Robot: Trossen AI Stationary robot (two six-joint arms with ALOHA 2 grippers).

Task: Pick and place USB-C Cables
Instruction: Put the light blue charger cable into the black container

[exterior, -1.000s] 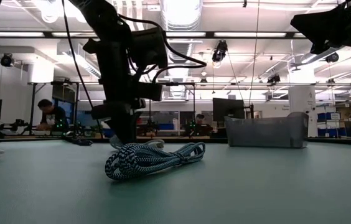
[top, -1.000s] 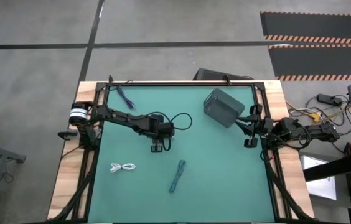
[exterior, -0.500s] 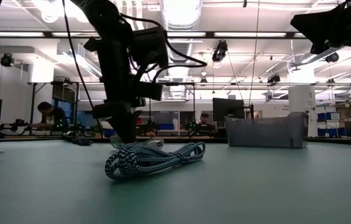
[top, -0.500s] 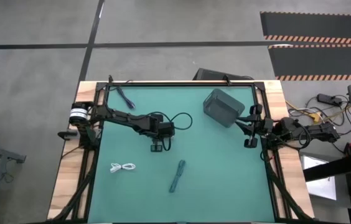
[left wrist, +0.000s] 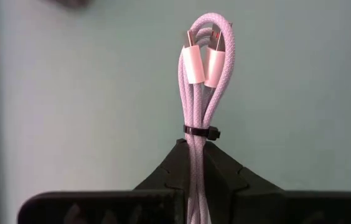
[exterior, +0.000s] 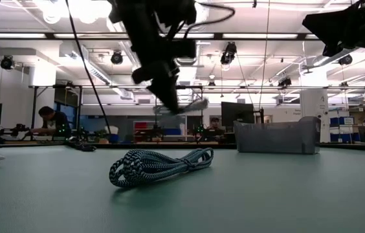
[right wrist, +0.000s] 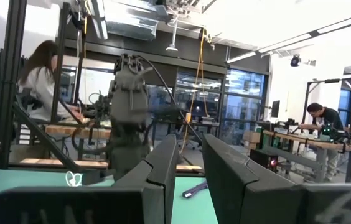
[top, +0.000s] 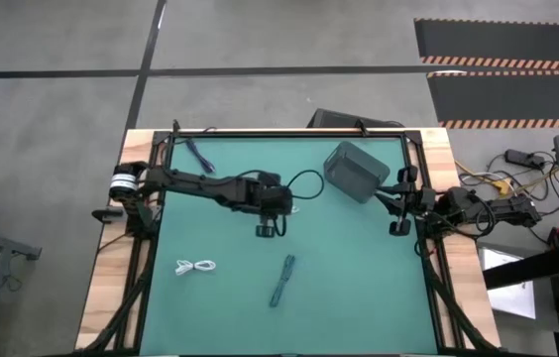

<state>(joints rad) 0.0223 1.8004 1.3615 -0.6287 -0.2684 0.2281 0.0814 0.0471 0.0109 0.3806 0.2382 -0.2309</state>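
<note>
**White cable held aloft, bin not yet reached**

Currently the left gripper (top: 266,228) hangs over the middle of the green table mat (top: 359,288), its dark fingers (left wrist: 225,171) pinched on a short white braided USB-C cable bundle (left wrist: 199,93). The left wrist view shows the bundle folded on itself, bound by a thin black tie, with both white plugs pointing away from the fingers. In the low view the same cable (exterior: 184,107) is clear of the table, held well above it.

The open grey plastic bin (top: 352,171) stands near the far right part of the mat, apart from the left gripper. Three other bundles lie on the mat: a white one (top: 195,267) at the near left, a teal braided one (top: 281,280) near the middle front, and a dark blue one (top: 197,152) at the far left corner.

The right gripper (top: 395,210) waits at the right edge of the table beside the bin, its fingers parted with nothing between them.

Judging from the hold, the bundle is clamped near its middle, so a free end could swing during a quick carry and catch the bin's rim, or slip through the fingers. A release short of the opening would likely drop it onto the mat. The left arm's looping black wiring (top: 304,180) could also brush the bin.
</note>
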